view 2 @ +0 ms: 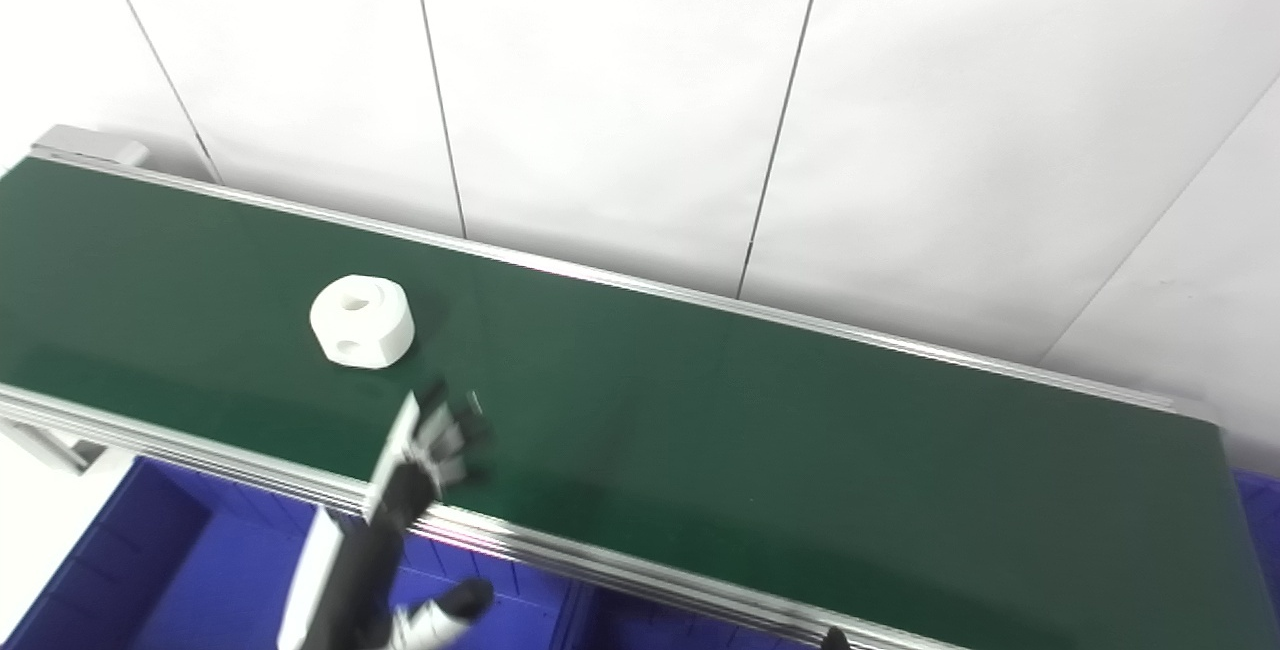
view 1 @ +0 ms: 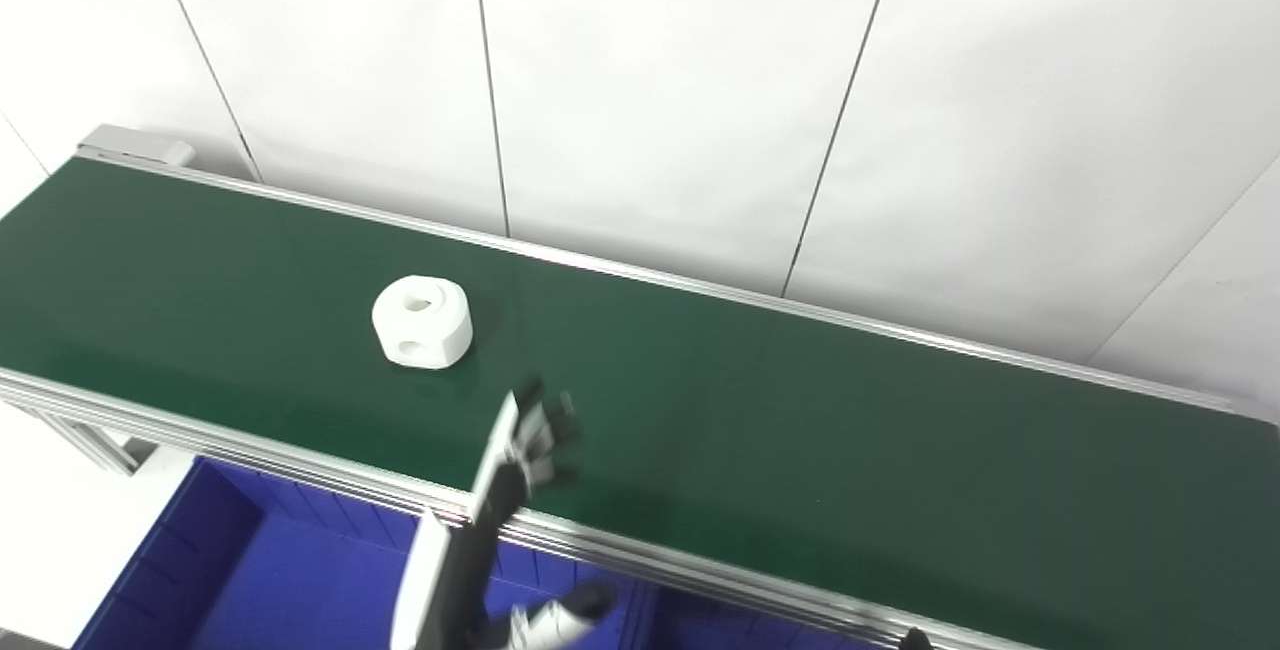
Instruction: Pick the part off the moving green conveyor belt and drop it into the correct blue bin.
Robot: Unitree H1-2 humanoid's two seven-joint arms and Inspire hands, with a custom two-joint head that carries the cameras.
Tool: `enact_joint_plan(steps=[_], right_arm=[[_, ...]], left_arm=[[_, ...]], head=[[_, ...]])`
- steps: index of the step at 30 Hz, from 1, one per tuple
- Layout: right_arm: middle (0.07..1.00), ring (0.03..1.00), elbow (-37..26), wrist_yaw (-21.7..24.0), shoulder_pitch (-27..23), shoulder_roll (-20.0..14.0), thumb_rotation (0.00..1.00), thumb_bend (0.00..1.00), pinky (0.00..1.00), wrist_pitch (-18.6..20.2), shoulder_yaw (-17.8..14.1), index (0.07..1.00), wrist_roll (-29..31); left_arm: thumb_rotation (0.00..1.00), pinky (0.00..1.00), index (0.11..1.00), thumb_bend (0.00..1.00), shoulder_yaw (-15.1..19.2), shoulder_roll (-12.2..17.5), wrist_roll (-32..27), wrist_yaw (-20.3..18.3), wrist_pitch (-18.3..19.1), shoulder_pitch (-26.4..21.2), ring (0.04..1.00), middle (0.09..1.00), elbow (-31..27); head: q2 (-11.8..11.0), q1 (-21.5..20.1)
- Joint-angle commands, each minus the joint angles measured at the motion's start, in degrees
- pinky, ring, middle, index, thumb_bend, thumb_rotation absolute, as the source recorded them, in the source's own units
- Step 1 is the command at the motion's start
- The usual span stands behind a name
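Observation:
A white rounded part [view 1: 422,321] with holes in its top and side lies on the green conveyor belt [view 1: 800,410], left of middle. My left hand [view 1: 535,430] reaches up over the belt's front edge, just right of and nearer than the part, and does not touch it. Its fingers are apart, blurred, and hold nothing. It also shows in the right eye view [view 2: 440,435]. Only a small dark tip [view 1: 912,638] shows at the bottom edge on my right side; whether it is my right hand, and how it stands, I cannot tell.
A blue bin [view 1: 250,570] with ribbed walls sits below the belt's front rail [view 1: 300,465] at the left. More blue bin edges show to its right [view 1: 700,625] and past the belt's right end [view 2: 1262,500]. White wall panels stand behind the belt.

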Motion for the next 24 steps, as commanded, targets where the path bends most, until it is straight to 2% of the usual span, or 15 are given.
enact_joint_plan(steps=[1, 3, 6, 7, 8, 9, 10, 13, 14, 16, 18, 20, 24], right_arm=[[1.000, 0.963, -0.3, 0.7, -0.1, 0.4, 1.00, 0.75, 0.95, -2.2, -0.1, 0.980, -0.4], [1.000, 0.958, -0.1, 0.9, -0.3, 0.5, 1.00, 0.75, 0.94, -2.3, -0.1, 0.975, -0.3], [1.000, 0.953, -0.9, 1.5, -0.1, 0.4, 1.00, 0.78, 0.96, -0.5, 0.0, 0.966, 0.5], [1.000, 0.951, -0.9, 1.7, 0.0, 0.3, 1.00, 0.79, 0.97, -0.3, 0.1, 0.966, 0.6], [1.000, 0.947, -0.7, 1.9, 0.0, 0.3, 1.00, 0.78, 0.96, -0.6, 0.1, 0.967, 0.7], [1.000, 0.946, -0.6, 2.2, -0.1, 0.2, 1.00, 0.78, 0.96, -0.9, 0.1, 0.967, 1.1], [1.000, 0.952, -0.4, 2.4, -0.1, 0.2, 1.00, 0.78, 0.97, -1.1, 0.1, 0.969, 1.4], [1.000, 0.951, -0.6, 2.7, 0.1, 0.2, 1.00, 0.77, 0.96, -1.0, 0.1, 0.966, 1.4], [1.000, 0.950, -0.7, 2.8, 0.2, 0.2, 1.00, 0.76, 0.96, -0.9, 0.0, 0.963, 1.3], [1.000, 0.951, -0.7, 3.2, 0.3, 0.1, 1.00, 0.76, 0.96, -1.1, 0.1, 0.963, 1.5], [1.000, 0.950, -0.9, 3.2, 0.5, 0.2, 1.00, 0.76, 0.95, -0.8, 0.1, 0.963, 1.2], [1.000, 0.942, -1.0, 3.0, 0.7, 0.4, 1.00, 0.75, 0.93, -0.6, 0.2, 0.950, 0.8], [1.000, 0.937, -1.2, 2.9, 0.8, 0.6, 1.00, 0.75, 0.92, -0.6, 0.5, 0.944, 0.0]], left_arm=[[0.54, 0.64, 0.886, 0.91, 2.7, 2.7, 0.0, -1.7, 2.3, -5.4, 0.777, 0.849, -2.6], [0.51, 0.59, 0.860, 0.93, 5.5, 6.5, 3.2, -4.6, 5.4, -10.5, 0.757, 0.838, -3.2], [0.46, 0.57, 0.838, 0.96, 8.6, 13.8, 7.0, -11.4, 12.7, -18.5, 0.804, 0.840, -4.8], [0.43, 0.59, 0.835, 0.96, 8.9, 15.6, 7.7, -13.5, 15.2, -20.6, 0.821, 0.849, -5.5], [0.35, 0.63, 0.820, 0.97, 9.1, 17.1, 9.1, -15.6, 17.7, -22.4, 0.810, 0.854, -6.3], [0.36, 0.65, 0.831, 0.96, 8.9, 19.3, 11.7, -19.0, 20.6, -24.9, 0.816, 0.867, -6.9], [0.35, 0.74, 0.857, 0.93, 8.7, 20.8, 13.6, -21.2, 22.6, -26.6, 0.830, 0.886, -7.4], [0.28, 0.86, 0.891, 0.93, 7.4, 24.8, 18.2, -27.2, 26.2, -32.0, 0.856, 0.906, -6.3], [0.23, 0.88, 0.894, 0.95, 6.9, 26.0, 19.5, -28.7, 26.6, -33.9, 0.866, 0.910, -5.2], [0.20, 0.89, 0.893, 0.97, 5.6, 28.2, 22.3, -30.5, 26.0, -37.6, 0.868, 0.910, -2.0], [0.20, 0.91, 0.891, 1.00, 4.2, 30.2, 24.6, -31.3, 24.5, -41.5, 0.882, 0.914, 2.6], [0.21, 0.97, 0.905, 1.00, 2.7, 31.5, 26.5, -32.0, 23.7, -44.9, 0.924, 0.934, 7.3], [0.22, 0.97, 0.910, 1.00, 0.0, 33.4, 28.6, -30.6, 20.7, -48.8, 0.931, 0.936, 15.8]], head=[[0.1, -0.3], [-0.1, -0.7], [-0.1, -0.8], [0.0, -1.0], [0.0, -1.0], [0.2, -1.2], [0.2, -1.3], [0.5, -1.5], [0.5, -1.5], [0.7, -1.5], [0.7, -1.6], [0.7, -1.8], [1.1, -2.4]])
